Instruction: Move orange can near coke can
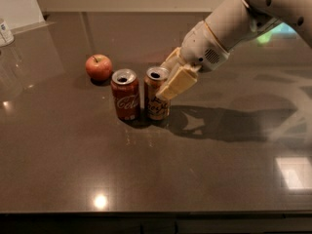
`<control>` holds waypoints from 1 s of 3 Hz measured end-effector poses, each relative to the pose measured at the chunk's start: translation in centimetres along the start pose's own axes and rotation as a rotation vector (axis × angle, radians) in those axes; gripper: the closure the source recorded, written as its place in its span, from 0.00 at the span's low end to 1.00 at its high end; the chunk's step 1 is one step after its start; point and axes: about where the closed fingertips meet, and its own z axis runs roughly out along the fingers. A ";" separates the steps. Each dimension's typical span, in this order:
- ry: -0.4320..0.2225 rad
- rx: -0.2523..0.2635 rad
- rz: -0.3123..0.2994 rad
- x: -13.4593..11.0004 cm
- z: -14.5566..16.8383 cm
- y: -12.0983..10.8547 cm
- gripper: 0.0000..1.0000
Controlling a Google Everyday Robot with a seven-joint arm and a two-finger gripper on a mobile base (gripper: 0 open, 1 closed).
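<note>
Worktop (73,169): dark, glossy, carrying three items grouped left of centre.

Orange can (157,95): upright on the worktop, silver top showing. It stands just beside the coke can (125,94), at that can's 3 o'clock. The gap between them is very narrow, and I cannot tell whether they touch.

Coke can: upright, white script facing the camera.

Apple (99,67): red, resting at the coke can's 11 o'clock, near but apart from it.

Gripper (164,82): at the orange can, with the arm reaching in from the 2 o'clock side. The jaws are opening around the orange can's upper half. One finger lies across the near right side; the other is partly hidden behind the can, so contact there is not confirmed.
</note>
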 end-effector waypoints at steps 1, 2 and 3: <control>0.026 -0.004 -0.006 0.3 0.6 0.0 0.38; 0.039 0.020 0.002 0.9 0.7 -0.3 0.14; 0.038 0.017 0.000 0.8 0.8 -0.2 0.00</control>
